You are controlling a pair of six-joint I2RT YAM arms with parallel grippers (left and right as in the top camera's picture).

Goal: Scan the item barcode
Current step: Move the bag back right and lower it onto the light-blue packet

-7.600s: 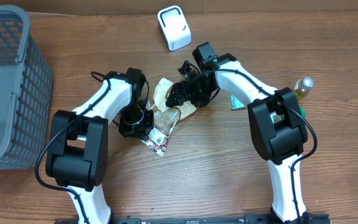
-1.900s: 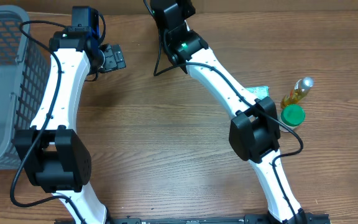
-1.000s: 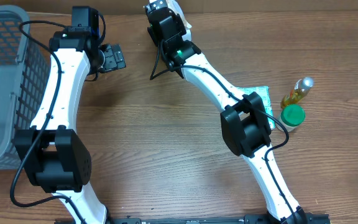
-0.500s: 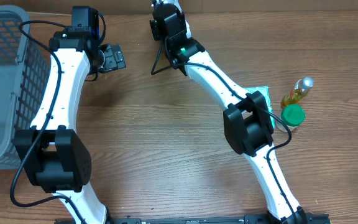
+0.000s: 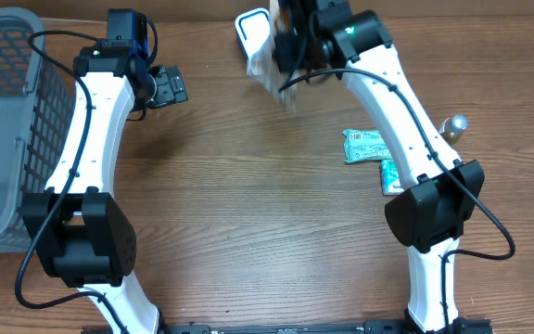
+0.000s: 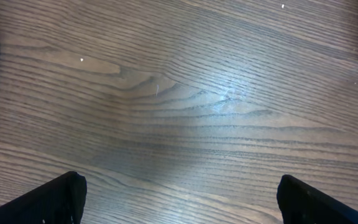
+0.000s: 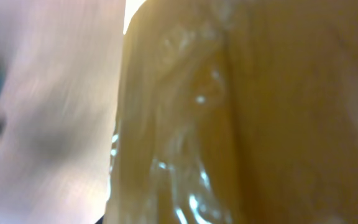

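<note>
The item is a tan, crinkly plastic packet (image 5: 270,72), blurred by motion, hanging at my right gripper (image 5: 290,51) just right of the white scanner (image 5: 251,26) at the table's far edge. In the right wrist view the packet (image 7: 241,112) fills nearly the whole frame and hides the fingers. No barcode shows on this packet in any view. My left gripper (image 5: 168,88) hovers at the back left, away from the packet. In the left wrist view the left gripper (image 6: 179,186) stands wide open over bare wood.
A grey mesh basket (image 5: 7,121) stands at the left edge. Two green packets (image 5: 367,146) lie under the right arm, right of centre. A bottle top (image 5: 452,123) peeks out beside the right forearm.
My right arm has swung to the right, uncovering the scanner, and the packet now hangs blurred beside it. The arm now covers the green lid. The left arm rose to the back left earlier and now holds still.
</note>
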